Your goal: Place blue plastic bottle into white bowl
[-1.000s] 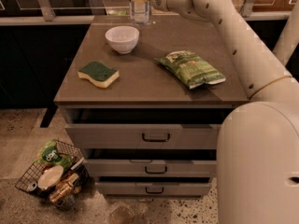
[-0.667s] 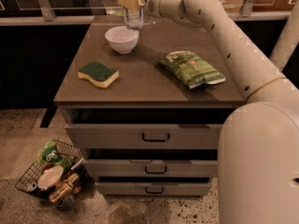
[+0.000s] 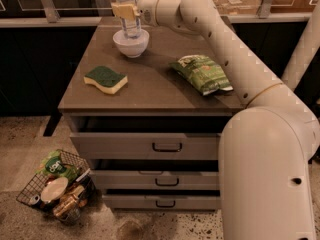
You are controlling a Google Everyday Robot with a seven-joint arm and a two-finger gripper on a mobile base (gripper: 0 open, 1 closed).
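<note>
The clear plastic bottle [image 3: 127, 15] with its pale label stands upright, its lower end down inside the white bowl [image 3: 131, 44]. The bowl sits toward the back left of the brown cabinet top [image 3: 150, 89]. My gripper [image 3: 128, 10] is shut on the bottle's middle, reaching in from the right, directly above the bowl. The bottle's cap is cut off by the top edge of the view.
A green and yellow sponge [image 3: 105, 79] lies front left of the bowl. A green snack bag [image 3: 202, 74] lies to the right. Drawers are below the top. A wire basket [image 3: 56, 186] of items stands on the floor at left.
My gripper has carried the bottle left from beside the bowl to over it and lowered it, so its base now sits inside the bowl.
</note>
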